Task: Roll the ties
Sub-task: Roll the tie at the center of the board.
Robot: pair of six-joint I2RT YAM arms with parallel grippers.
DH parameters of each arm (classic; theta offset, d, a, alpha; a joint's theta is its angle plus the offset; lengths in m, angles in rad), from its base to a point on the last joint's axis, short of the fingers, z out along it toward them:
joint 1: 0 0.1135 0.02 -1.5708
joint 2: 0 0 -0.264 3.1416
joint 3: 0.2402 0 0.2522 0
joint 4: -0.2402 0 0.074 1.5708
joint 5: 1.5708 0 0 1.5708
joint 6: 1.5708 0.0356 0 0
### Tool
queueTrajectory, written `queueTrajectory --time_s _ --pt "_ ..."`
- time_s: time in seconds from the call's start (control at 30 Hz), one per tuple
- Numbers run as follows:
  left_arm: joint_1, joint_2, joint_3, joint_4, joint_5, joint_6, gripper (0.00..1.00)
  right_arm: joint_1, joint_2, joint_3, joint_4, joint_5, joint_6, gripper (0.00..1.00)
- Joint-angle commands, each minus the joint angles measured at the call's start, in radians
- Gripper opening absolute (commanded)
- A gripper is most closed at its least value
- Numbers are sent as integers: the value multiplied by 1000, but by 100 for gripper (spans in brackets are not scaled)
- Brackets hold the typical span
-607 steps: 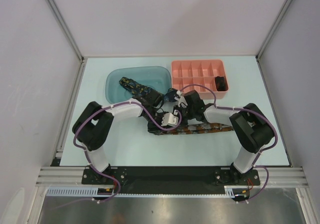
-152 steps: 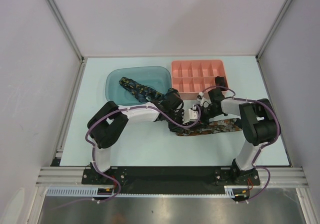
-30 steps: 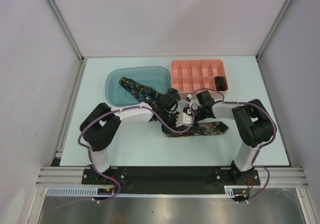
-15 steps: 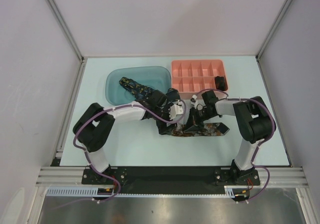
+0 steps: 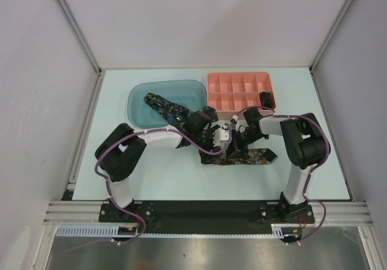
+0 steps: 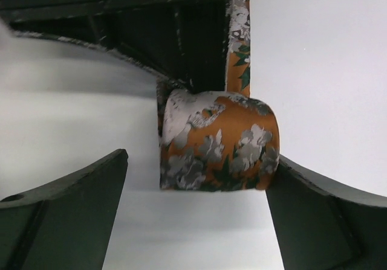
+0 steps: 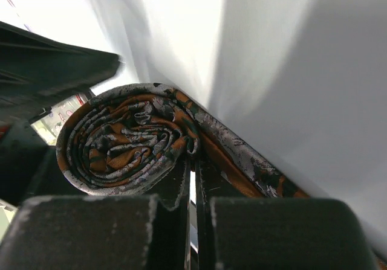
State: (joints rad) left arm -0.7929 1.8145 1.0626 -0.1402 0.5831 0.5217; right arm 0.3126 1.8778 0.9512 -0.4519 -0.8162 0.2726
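The orange-brown flecked tie is partly rolled. Its roll (image 6: 217,140) lies on the white table between the wide-apart fingers of my open left gripper (image 6: 196,221), which touches nothing. The unrolled tail (image 5: 251,156) stretches right on the table. My right gripper (image 7: 193,164) is shut, its tips pressed against the rim of the roll (image 7: 127,140); no cloth shows between them. Both grippers meet at mid table, the left gripper (image 5: 221,138) beside the right gripper (image 5: 237,138). A navy tie (image 5: 166,107) lies in the blue tub (image 5: 139,95). A rolled dark bundle (image 5: 266,97) sits in the pink tray (image 5: 242,77).
The blue tub stands at the back left and the pink compartment tray at the back right, both just behind the grippers. Grey walls close in the table on three sides.
My left gripper has opened and let go of the roll. My right gripper has closed at the roll's rim. The roll and tail have stayed near mid table.
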Motion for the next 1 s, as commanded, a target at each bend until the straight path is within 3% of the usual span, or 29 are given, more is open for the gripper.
queueTrajectory --time_s 0.0,0.17,0.23,0.37,0.5,0.57,0.67,0.8,0.97 --pt "-23 35 51 31 47 35 90 11 44 18 13 166 -46 0" --pt "-51 72 95 28 63 12 71 23 57 21 32 151 -35 0" --pt "-66 83 108 31 46 3 57 26 55 20 45 135 -26 0" --pt "-78 98 119 13 3 6 46 17 31 23 45 106 -16 0" --pt "-80 105 134 -134 -80 52 32 -46 -61 34 -36 68 -84 21" --pt "-81 101 128 -173 -110 79 30 -96 -98 37 -91 26 -98 33" --pt "-85 112 123 -219 -160 96 29 -138 -149 41 -157 -33 -122 41" --pt "-86 134 134 -245 -183 101 28 -158 -184 31 -180 -96 -116 44" --pt "-91 155 157 -246 -187 97 29 -110 -169 -5 -88 -133 -4 45"
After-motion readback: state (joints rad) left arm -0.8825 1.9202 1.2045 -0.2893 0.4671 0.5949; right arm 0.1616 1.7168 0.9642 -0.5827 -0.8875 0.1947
